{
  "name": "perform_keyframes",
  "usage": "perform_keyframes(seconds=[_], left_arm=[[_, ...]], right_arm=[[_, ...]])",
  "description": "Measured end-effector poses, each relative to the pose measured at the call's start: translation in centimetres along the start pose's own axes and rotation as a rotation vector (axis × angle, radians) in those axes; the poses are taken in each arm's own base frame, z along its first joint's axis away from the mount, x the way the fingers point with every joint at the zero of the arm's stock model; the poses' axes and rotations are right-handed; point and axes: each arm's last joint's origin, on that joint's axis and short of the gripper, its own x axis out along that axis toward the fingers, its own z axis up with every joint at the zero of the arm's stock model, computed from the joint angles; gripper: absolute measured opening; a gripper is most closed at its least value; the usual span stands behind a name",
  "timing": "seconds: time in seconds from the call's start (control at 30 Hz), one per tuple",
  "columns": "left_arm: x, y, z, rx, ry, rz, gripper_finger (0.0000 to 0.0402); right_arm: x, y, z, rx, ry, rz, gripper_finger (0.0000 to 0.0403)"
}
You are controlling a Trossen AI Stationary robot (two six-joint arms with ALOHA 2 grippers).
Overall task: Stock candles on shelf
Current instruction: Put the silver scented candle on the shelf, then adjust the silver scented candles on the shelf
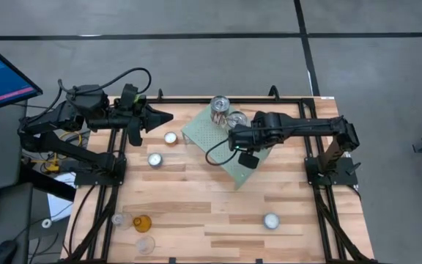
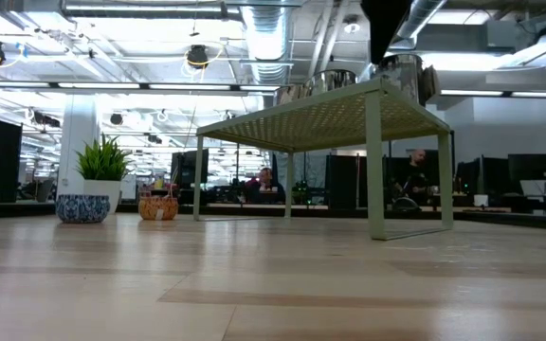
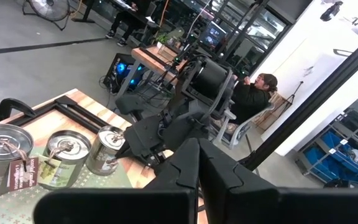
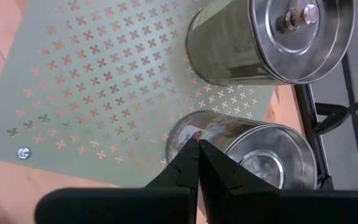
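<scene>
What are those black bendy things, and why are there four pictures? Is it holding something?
The black bendy things are two robot arms bolted to a wooden table. Each ends in a pincher called a gripper. Four cameras look at once: one from the ceiling, one lying at table height, and one on each arm's wrist.

The right gripper is over the shelf, a pale green metal platform full of little holes. It is shut, right beside the silver tins, which are candles. It does not seem to be holding one. Three tins stand on the shelf already.

The left gripper waits high above the table's back left part, shut and empty.

More candles lie on the table: white tealights and small glass holders, one amber. In the low picture you can also see a potted plant.
</scene>
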Motion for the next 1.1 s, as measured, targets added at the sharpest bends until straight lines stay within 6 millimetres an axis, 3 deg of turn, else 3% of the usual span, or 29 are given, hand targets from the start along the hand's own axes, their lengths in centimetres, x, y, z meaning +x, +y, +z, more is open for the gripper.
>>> perform_keyframes(seconds=[0.37,0.63,0.73,0.83,0.97,1.1], left_arm=[[0.0,0.2,0.1,-0.005,-0.013,0.019,0.0004],[0.1,0.3,0.2,-0.009,-0.021,0.032,0.0004],[0.5,0.4,0.0,-0.025,-0.012,0.051,0.0004],[1.7,0.7,-0.9,-0.021,0.052,0.093,0.0003],[4.8,1.2,-3.4,-0.029,0.200,0.158,0.0003],[8.6,2.1,-7.0,-0.003,0.324,0.216,0.0002]], right_arm=[[0.5,-1.3,0.4,-0.011,0.015,-0.005,0.0000],[0.0,-1.2,0.4,-0.060,0.000,0.007,0.0000],[-1.9,-1.4,0.7,-0.079,-0.070,0.032,0.0000],[-5.0,-2.1,0.8,-0.079,-0.191,0.073,0.0000],[-10.6,-4.7,-1.1,-0.007,-0.397,0.105,0.0000],[-14.3,-7.6,-3.9,0.138,-0.551,0.110,0.0000]])
